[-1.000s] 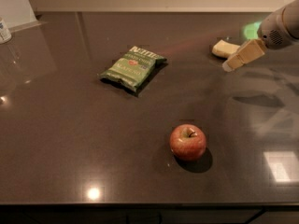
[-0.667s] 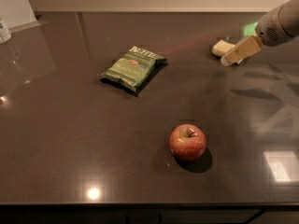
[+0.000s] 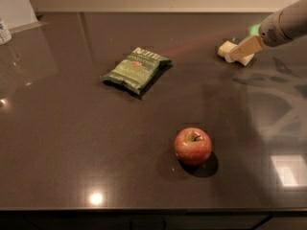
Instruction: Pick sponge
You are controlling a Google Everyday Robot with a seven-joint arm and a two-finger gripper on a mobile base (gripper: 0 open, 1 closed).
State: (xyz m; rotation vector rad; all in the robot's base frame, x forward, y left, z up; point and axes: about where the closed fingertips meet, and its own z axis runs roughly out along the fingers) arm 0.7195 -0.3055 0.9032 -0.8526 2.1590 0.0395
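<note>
The sponge (image 3: 224, 49) lies at the far right of the dark surface (image 3: 72, 143). The hand (image 3: 243, 49) is positioned over the sponge and overlaps it; its opening state cannot be determined. The chip bag (image 3: 135, 69) and the apple (image 3: 193, 146) lie well apart from the sponge.

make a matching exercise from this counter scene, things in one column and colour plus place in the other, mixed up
Things:
1. sponge
2. chip bag
3. apple
4. gripper

Colour and place:
a. red, nearest the front edge of the dark countertop
b. green, lying flat left of centre
c. pale yellow, far back on the right
d. tan, reaching in from the right edge, in front of the sponge

Pairs: 1-c, 2-b, 3-a, 4-d
</note>
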